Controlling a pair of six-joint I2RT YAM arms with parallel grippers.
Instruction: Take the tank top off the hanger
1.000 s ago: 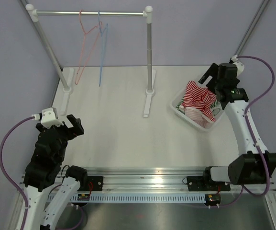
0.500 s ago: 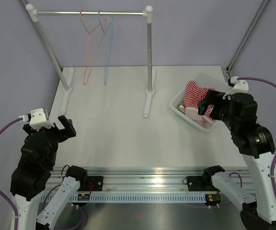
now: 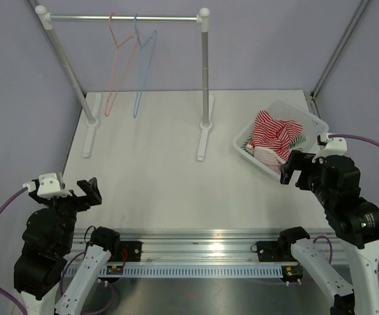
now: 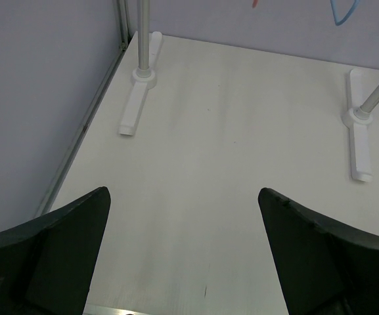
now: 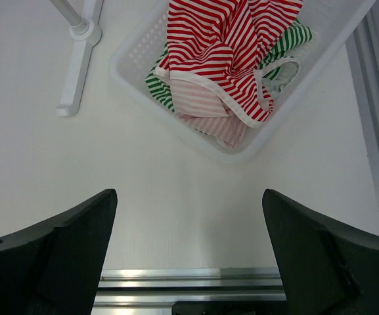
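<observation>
Retreating with the left gripper (image 4: 182,191) and right gripper (image 5: 189,191) spread empty — the tank top (image 5: 222,46) lies in the basket (image 5: 330,49) — both arms signal completion.

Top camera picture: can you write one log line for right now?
left claw: open, empty | right claw: open, empty | pink hanger: bare | blue hanger: bare | striped tops: in basket
</observation>
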